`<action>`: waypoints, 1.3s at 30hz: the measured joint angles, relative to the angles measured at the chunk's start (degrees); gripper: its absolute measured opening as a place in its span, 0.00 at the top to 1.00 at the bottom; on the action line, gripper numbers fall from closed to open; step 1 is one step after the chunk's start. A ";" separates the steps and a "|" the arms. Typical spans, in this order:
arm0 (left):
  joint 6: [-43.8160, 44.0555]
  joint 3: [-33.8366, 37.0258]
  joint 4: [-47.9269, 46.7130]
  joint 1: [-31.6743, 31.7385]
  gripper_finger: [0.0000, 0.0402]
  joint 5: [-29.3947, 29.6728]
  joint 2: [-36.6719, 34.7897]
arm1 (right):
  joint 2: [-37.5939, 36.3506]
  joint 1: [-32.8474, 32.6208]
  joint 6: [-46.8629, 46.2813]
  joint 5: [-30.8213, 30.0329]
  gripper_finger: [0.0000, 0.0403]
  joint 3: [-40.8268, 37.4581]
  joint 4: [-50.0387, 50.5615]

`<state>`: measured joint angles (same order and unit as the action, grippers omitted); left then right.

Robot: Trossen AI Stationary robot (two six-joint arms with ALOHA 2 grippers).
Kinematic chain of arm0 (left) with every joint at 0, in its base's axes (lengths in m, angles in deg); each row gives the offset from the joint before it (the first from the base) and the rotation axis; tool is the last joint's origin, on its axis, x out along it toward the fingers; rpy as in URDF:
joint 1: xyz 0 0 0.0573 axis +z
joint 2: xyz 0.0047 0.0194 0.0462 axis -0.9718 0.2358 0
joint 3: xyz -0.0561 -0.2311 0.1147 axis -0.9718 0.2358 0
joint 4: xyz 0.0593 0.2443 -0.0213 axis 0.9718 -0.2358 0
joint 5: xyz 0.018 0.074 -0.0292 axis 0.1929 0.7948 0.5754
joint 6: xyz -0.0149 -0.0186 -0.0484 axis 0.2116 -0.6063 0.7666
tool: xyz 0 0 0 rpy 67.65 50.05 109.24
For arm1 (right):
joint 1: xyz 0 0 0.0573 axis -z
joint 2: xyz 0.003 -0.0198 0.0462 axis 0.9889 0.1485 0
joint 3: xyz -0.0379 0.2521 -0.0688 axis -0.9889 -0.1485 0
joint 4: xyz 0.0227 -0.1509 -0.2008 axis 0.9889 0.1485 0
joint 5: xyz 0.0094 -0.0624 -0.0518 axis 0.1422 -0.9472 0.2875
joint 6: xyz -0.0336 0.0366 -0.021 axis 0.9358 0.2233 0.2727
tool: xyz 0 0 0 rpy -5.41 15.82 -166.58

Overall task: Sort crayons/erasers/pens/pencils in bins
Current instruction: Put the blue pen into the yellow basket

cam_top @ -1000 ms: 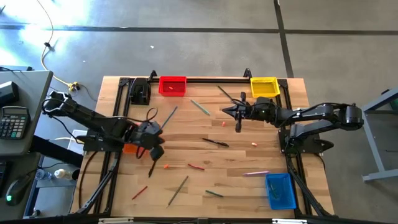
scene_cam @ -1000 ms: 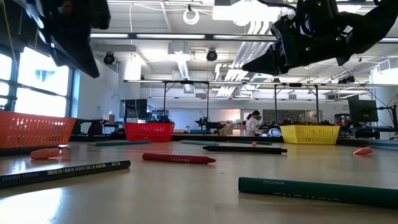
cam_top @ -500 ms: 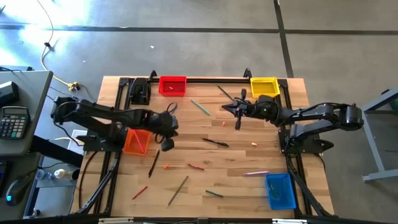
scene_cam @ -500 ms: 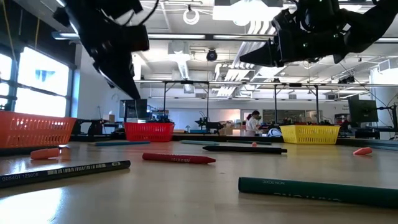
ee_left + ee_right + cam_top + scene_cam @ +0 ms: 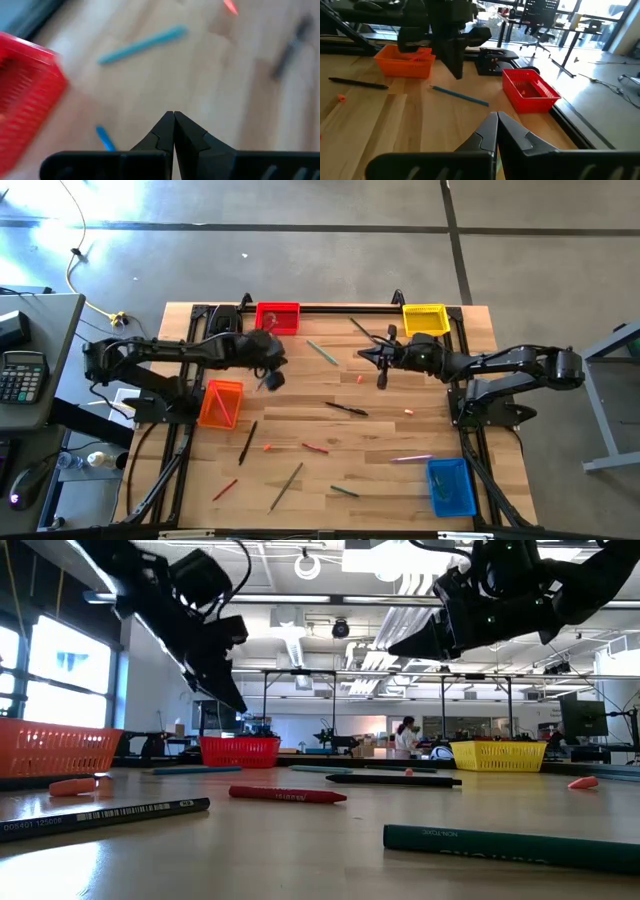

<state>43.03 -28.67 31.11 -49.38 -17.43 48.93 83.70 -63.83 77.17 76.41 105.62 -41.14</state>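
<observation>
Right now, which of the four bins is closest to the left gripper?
The red bin, at the table's far edge. The left gripper hangs just in front of it; the orange bin is slightly farther, and the yellow and blue bins lie across the table.

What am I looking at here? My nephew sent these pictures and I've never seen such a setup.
It is a robot with two dark arms at a wooden table, sorting stationery into bins. One picture looks straight down, one looks level across the tabletop, and two come from cameras on the arms' wrists. Pens, pencils and crayons lie scattered, like this blue pen. The bins are red, yellow, orange and blue. The left gripper hangs near the red bin, the right gripper over the table's middle. Both are shut and hold nothing.
</observation>
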 joint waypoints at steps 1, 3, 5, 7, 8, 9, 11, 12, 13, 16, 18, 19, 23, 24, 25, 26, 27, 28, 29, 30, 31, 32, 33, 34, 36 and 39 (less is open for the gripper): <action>-0.14 1.68 4.13 1.27 1.00 -0.20 -0.03 | 0.00 0.00 -0.33 -0.43 1.00 0.00 0.32; -0.79 5.44 12.20 3.30 1.00 -1.10 -0.07 | 0.03 0.03 -0.97 -1.00 1.00 0.00 1.44; -1.53 8.96 19.72 4.51 1.00 -3.57 -0.12 | 0.04 0.04 -0.89 -1.25 1.00 0.01 1.58; -1.99 12.09 27.75 5.06 1.00 -5.64 -0.17 | 0.07 0.22 -0.71 -1.25 1.00 0.67 2.05; -1.99 13.89 32.37 5.18 1.00 -6.04 -0.14 | 0.09 0.38 -1.07 -1.21 1.00 1.45 2.36; -1.95 15.45 36.99 5.25 1.00 -6.42 0.01 | 0.10 0.53 -1.54 -1.25 1.00 2.54 2.85; -1.11 18.46 45.19 5.21 1.00 -7.52 0.13 | 0.93 0.76 -2.58 -1.28 1.00 5.27 4.91; -0.53 19.72 48.61 5.16 1.00 -7.90 0.13 | 1.63 0.76 -3.02 -1.28 1.00 6.71 6.69; -0.13 20.89 51.48 5.13 1.00 -8.45 0.13 | 2.76 0.76 -3.62 -1.28 1.00 8.30 8.50; 0.20 23.89 57.98 5.22 1.00 -9.74 0.13 | 7.13 0.63 -5.09 -1.28 1.00 13.73 13.61; 0.18 25.28 61.00 5.20 1.00 -11.08 0.13 | 10.89 0.61 -6.99 -1.25 1.00 17.22 15.87; 0.18 25.79 61.82 5.16 1.00 -11.35 0.13 | 12.95 0.61 -7.94 -1.25 1.00 18.81 16.60; 0.14 26.70 61.94 5.16 1.00 -11.40 0.13 | 20.16 0.61 -8.70 -1.19 1.00 25.10 22.46; -0.11 26.77 61.82 5.16 1.00 -11.39 0.11 | 21.80 0.55 -9.02 -1.14 1.00 26.78 24.57; -0.36 26.77 61.54 5.14 1.00 -11.45 0.11 | 23.24 0.45 -9.86 -1.06 1.00 28.24 26.63; -0.42 26.77 61.47 5.11 1.00 -11.51 0.11 | 24.63 0.36 -10.15 -1.41 1.00 29.67 29.23; -0.42 26.77 61.50 5.11 1.00 -11.51 0.11 | 26.03 0.35 -10.80 -2.01 1.00 31.29 31.08; -0.42 26.77 61.49 5.11 1.00 -11.51 0.11 | 27.30 0.35 -11.48 -2.66 1.00 32.70 32.81; -0.28 26.77 61.50 5.07 1.00 -11.48 0.11 | 28.57 0.35 -11.75 -3.38 1.00 34.23 34.79; 0.00 26.77 61.49 4.95 1.00 -11.33 0.11 | 29.77 0.37 -12.45 -3.69 0.99 35.69 36.88; 0.02 26.77 61.28 4.88 1.00 -11.31 0.11 | 31.15 0.42 -12.67 -3.98 0.98 37.02 38.80; -0.01 26.77 60.49 4.87 1.00 -11.21 0.08 | 32.43 0.47 -12.82 -4.00 0.96 38.18 40.31; -0.25 26.77 58.93 4.93 1.00 -10.64 0.05 | 33.65 0.48 -13.07 -4.01 0.94 39.31 41.91; -0.41 26.77 56.90 5.13 1.00 -9.23 0.04 | 34.80 0.48 -13.11 -4.03 0.91 40.42 42.93; 0.51 26.80 54.26 5.77 1.00 -5.96 0.07 | 36.38 0.48 -13.17 -3.94 0.85 42.51 44.19; 2.26 27.33 55.43 5.80 1.00 -6.13 0.06 | 37.82 0.53 -14.31 -3.97 0.75 45.58 46.88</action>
<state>45.29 -1.34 86.53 -43.58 -23.56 48.99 121.52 -63.30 62.87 72.44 151.21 5.74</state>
